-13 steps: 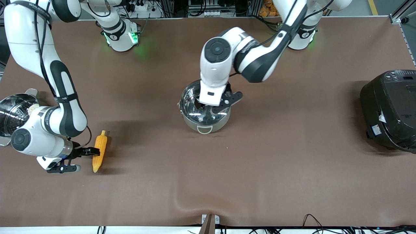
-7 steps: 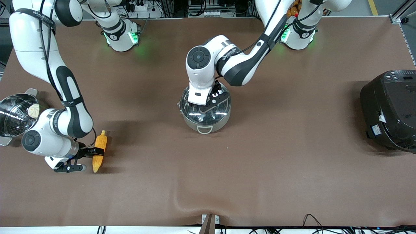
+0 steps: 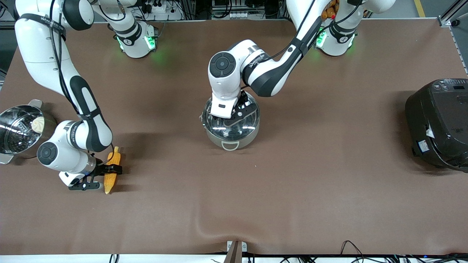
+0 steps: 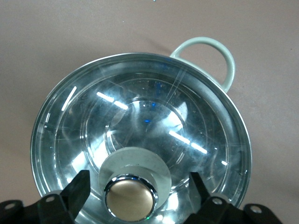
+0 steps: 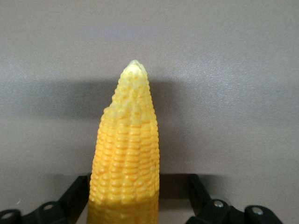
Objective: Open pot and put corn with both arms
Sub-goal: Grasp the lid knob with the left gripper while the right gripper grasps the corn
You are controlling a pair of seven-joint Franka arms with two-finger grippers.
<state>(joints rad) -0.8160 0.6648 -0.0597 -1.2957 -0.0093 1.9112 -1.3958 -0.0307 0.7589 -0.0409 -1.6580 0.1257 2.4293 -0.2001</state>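
The steel pot (image 3: 234, 141) stands mid-table with its glass lid (image 3: 248, 122) on. My left gripper (image 3: 234, 114) is over the lid. In the left wrist view the left gripper (image 4: 139, 181) is open, one finger on each side of the copper-coloured knob (image 4: 131, 199), with gaps. The pot's loop handle (image 4: 205, 49) shows there too. The corn (image 3: 109, 182) lies on the table toward the right arm's end. My right gripper (image 3: 109, 169) is low at its middle. In the right wrist view the right gripper (image 5: 138, 186) is open, straddling the corn (image 5: 126, 149) without touching it.
A steel pot with a perforated insert (image 3: 14, 131) and a white bun (image 3: 37, 125) stands at the table edge beside the right arm. A big black rice cooker (image 3: 438, 124) stands at the left arm's end. The brown cloth wrinkles near the front edge (image 3: 204, 226).
My left gripper has come down over the lid and now sits around the knob. My right gripper has slid onto the corn, so its fingers now straddle the cob.
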